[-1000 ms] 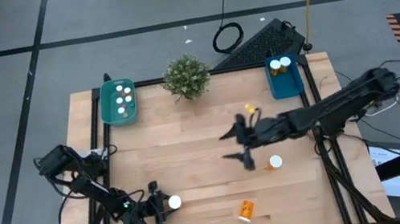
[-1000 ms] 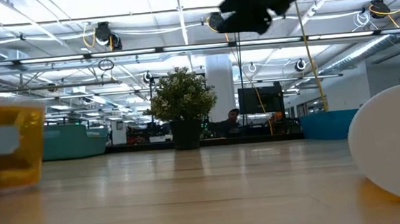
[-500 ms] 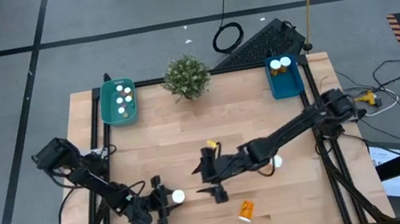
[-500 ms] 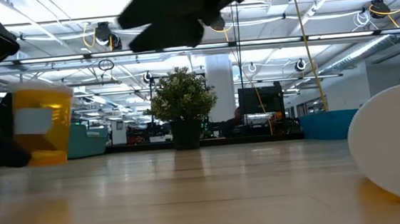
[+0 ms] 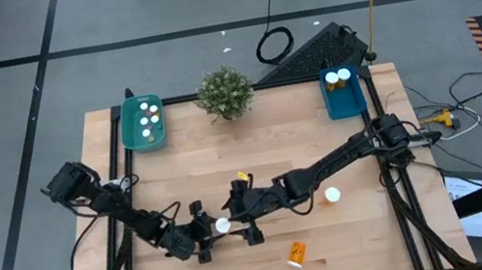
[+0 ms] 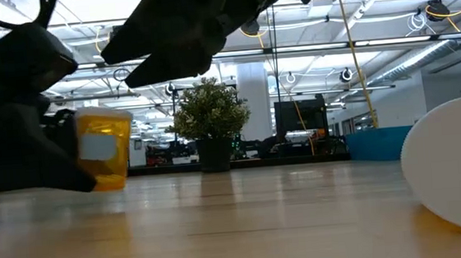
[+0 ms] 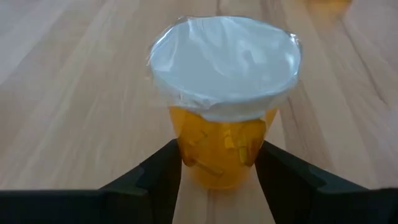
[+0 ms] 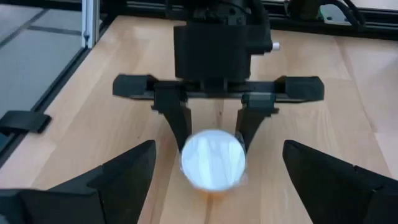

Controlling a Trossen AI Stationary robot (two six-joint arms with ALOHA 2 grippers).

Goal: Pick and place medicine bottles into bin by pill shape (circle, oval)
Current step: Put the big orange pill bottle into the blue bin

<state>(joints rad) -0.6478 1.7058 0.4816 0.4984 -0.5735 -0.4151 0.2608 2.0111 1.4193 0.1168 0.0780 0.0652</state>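
Note:
An orange medicine bottle (image 5: pixel 223 225) with a white cap (image 7: pixel 224 62) stands near the table's middle, a little toward the near edge. My left gripper (image 5: pixel 206 230) reaches in from the table's left and is shut on it. My right gripper (image 5: pixel 237 222) comes from the table's right and hovers over the same bottle. It is wide open, with its fingers (image 8: pixel 118 180) apart on either side of the cap and touching nothing. The low view shows the bottle (image 6: pixel 100 149) upright with a white label. My left gripper pinches the bottle's orange body just below the cap (image 7: pixel 186 155) between its two fingers (image 7: pixel 163 177). The fingers come in level from the table's left. The bottle stands upright with its cap up. I cannot tell whether its base rests on the wood or hangs just above it.
A white-capped bottle (image 5: pixel 332 195) stands right of the grippers, and an orange bottle (image 5: pixel 296 254) lies near the near edge. A teal bin (image 5: pixel 130 129) with several bottles sits at the far left, a blue bin (image 5: pixel 331 105) with two at the far right, and a plant (image 5: pixel 225 91) between them.
My left gripper has carried the bottle toward the table's right, keeping it upright. My right gripper has swung from the table's middle toward the left and near edge, come down, and now stands open over the bottle.

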